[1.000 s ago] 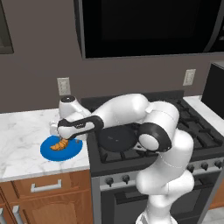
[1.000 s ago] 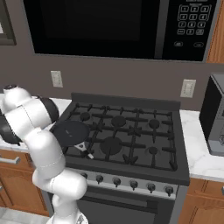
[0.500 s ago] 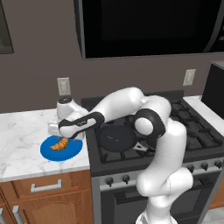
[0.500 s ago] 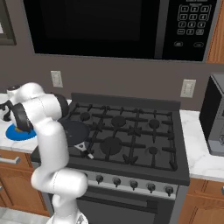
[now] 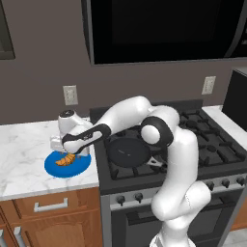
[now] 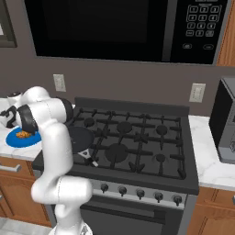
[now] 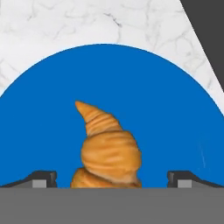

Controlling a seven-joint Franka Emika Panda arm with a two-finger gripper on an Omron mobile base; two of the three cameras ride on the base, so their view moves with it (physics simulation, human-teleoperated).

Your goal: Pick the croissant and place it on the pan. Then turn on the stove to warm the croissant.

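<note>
One croissant between open pincer tips.

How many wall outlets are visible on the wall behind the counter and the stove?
2. One outlet is on the wall above the marble counter, left of the stove; the other outlet is right of it. More may be hidden.

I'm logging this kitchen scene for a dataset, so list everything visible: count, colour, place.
croissant: one, golden-orange, on the plate.
plate: one, blue, on the counter left of the stove.
pan: one, black, front left burner.
stove: one, black, knobs along a grey front.
counter: white marble, either side of the stove.
microwave: one, black, above the stove.
wall outlets: two, white, back wall.
toaster: one, dark grey, right counter.
cabinets: brown wood, below the counter.
claw: one, open, tips astride the croissant.
</note>
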